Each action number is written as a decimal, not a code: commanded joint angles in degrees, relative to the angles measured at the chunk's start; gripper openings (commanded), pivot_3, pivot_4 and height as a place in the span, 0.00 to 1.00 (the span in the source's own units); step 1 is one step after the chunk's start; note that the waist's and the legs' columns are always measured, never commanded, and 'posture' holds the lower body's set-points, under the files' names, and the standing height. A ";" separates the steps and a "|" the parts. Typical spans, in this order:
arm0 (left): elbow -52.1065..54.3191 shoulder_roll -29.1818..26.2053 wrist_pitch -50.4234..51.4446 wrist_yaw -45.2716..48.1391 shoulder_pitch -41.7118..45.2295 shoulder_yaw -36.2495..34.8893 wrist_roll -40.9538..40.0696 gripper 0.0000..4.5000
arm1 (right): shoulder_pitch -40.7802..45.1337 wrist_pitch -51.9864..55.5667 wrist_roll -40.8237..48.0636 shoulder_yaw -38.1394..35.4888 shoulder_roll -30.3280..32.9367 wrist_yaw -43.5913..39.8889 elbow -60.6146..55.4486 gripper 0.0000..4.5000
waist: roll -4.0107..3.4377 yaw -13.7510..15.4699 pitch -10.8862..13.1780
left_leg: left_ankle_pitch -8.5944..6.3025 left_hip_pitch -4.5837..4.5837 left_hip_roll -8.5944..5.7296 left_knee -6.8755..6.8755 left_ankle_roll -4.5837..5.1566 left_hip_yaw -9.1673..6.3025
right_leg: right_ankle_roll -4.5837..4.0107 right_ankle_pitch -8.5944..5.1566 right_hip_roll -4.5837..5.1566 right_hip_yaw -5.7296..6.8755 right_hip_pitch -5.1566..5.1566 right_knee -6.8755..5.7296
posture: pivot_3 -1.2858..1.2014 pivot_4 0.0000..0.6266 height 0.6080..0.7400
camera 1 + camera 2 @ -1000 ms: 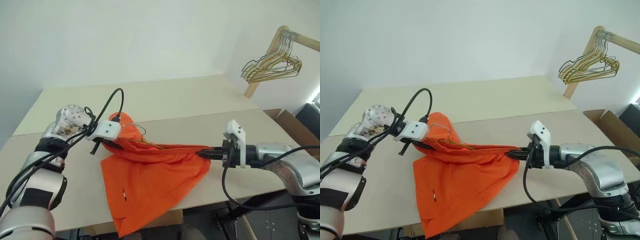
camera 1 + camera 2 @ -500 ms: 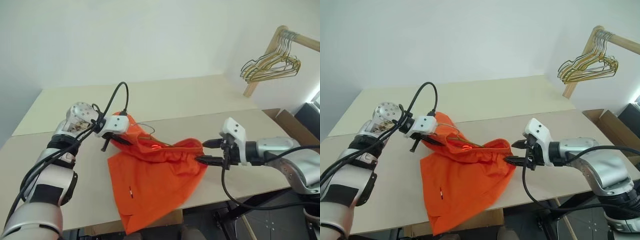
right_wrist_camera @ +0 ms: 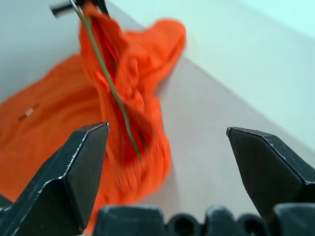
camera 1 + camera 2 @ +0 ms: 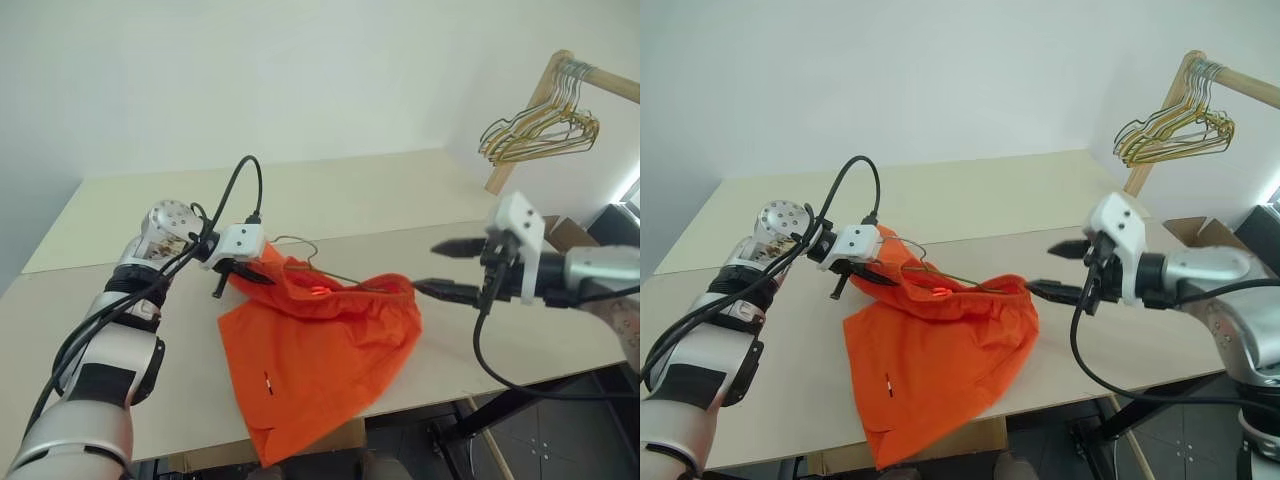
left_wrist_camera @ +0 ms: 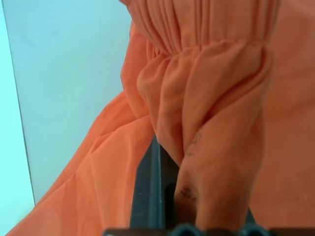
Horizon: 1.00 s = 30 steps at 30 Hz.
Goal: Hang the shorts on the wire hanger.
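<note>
The bright orange shorts (image 4: pixel 320 350) lie across the table (image 4: pixel 455 345), with one leg drooping over its front edge. My left gripper (image 4: pixel 243 274) is shut on the gathered waistband at the shorts' left end and holds it lifted. In the left wrist view the fabric (image 5: pixel 206 113) bunches over the dark fingers (image 5: pixel 150 196). The thin wire hanger (image 3: pixel 105 73) runs along inside the waistband, its hook (image 4: pixel 292 241) poking out near my left gripper. My right gripper (image 4: pixel 428 268) hovers open just right of the shorts, above the table, holding nothing.
A wooden rack (image 4: pixel 540 95) at the back right carries a bunched cluster of wire hangers (image 4: pixel 545 130). A cardboard box (image 4: pixel 565 232) sits beyond the table's right end. A second table top (image 4: pixel 380 190) lies behind the near one.
My right gripper opened, let go of the waistband's right end and rose. The once taut waistband has gone slack and sagged. My left gripper moved a little to the right, still shut.
</note>
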State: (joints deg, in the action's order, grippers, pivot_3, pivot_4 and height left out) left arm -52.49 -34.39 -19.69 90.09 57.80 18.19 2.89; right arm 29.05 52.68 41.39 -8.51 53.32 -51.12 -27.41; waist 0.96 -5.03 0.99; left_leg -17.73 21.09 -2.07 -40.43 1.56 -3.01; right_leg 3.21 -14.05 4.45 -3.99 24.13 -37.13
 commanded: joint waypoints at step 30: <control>2.64 -1.82 -0.33 1.50 0.30 -1.27 0.28 0.00 | 28.60 13.41 -15.69 35.12 -25.37 7.47 16.96 0.19 | -0.03 -5.31 -0.02 | 0.08 0.23 -0.25 0.01 -0.14 -0.27 | 0.02 0.01 0.34 0.14 0.32 -0.52 | 0.46 0.00 1.00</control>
State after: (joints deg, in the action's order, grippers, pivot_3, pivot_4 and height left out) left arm -51.51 -35.52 -19.73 91.48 57.51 17.98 3.37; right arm 56.00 66.48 26.68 26.78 28.23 -43.61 -10.38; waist 0.94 -10.34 0.97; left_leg -17.65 21.31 -2.32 -40.42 1.42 -3.28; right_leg 3.23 -14.04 4.80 -3.85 24.44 -37.66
